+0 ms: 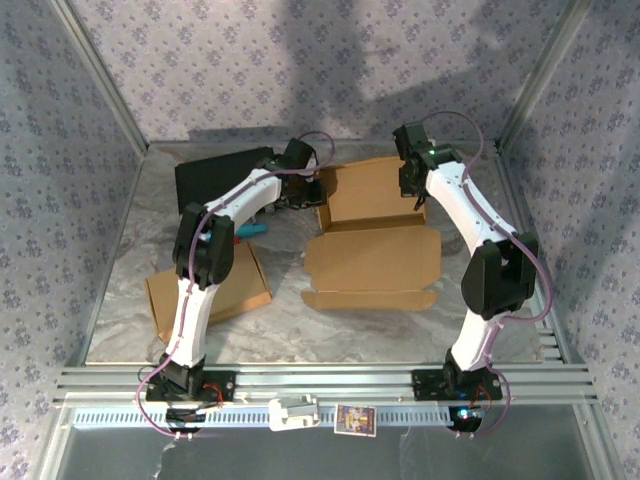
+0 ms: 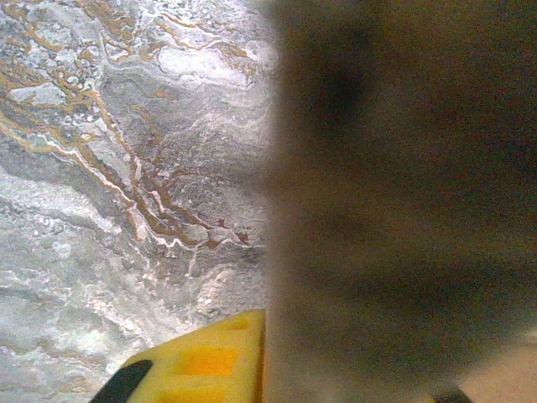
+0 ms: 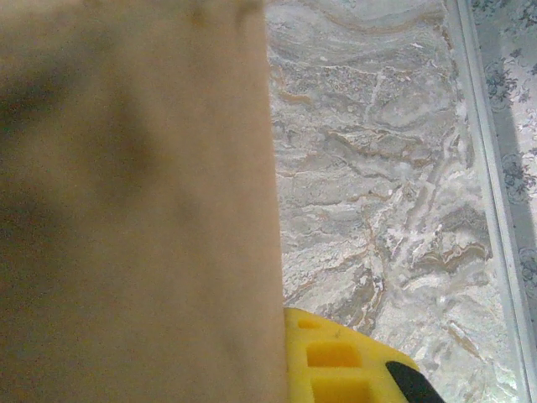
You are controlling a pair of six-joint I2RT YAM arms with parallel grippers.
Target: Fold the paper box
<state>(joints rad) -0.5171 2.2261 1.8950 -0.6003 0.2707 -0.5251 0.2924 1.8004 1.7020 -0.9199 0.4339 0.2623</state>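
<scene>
slippage looms: right end effector (image 1: 417, 196) pinches the paper box (image 1: 372, 250) wall; left end effector (image 1: 309, 190), state unclear, may lose its wall.

from the left wrist we see the paper box (image 2: 403, 201) as a dark blur hiding one finger; the left yellow finger (image 2: 210, 369) is cut off at the bottom edge. from the right wrist the box is as blurred, the right yellow finger (image 3: 336, 365) cut off too. from above, the left arm (image 1: 205, 260) covers part of a flat cardboard sheet (image 1: 252, 283) and a teal thing (image 1: 256, 228) we cannot name.
</scene>
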